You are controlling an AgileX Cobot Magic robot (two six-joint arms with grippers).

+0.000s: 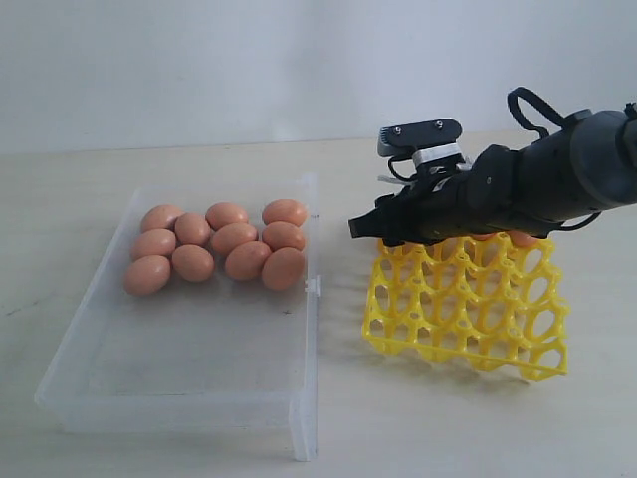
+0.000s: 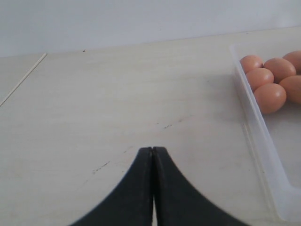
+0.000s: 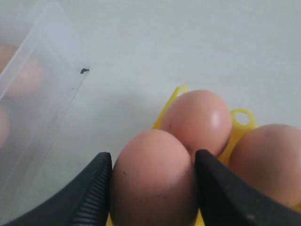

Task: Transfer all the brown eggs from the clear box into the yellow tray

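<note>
Several brown eggs (image 1: 214, 249) lie bunched at the far end of the clear box (image 1: 189, 349). To its right stands the yellow tray (image 1: 468, 319). My right gripper (image 1: 363, 227) hangs over the tray's far left corner, shut on a brown egg (image 3: 153, 181) that touches both fingers. Two more eggs (image 3: 197, 117) sit in tray cups just beyond it, on the yellow tray (image 3: 242, 117). My left gripper (image 2: 153, 150) is shut and empty over bare table, left of the clear box (image 2: 258, 136) and its eggs (image 2: 270, 96). It does not show in the exterior view.
A pale wooden table (image 1: 418, 428) carries everything, with a white wall behind. The box's latch tab (image 1: 315, 287) juts toward the tray. The right arm (image 1: 537, 184) covers the tray's back row in the exterior view.
</note>
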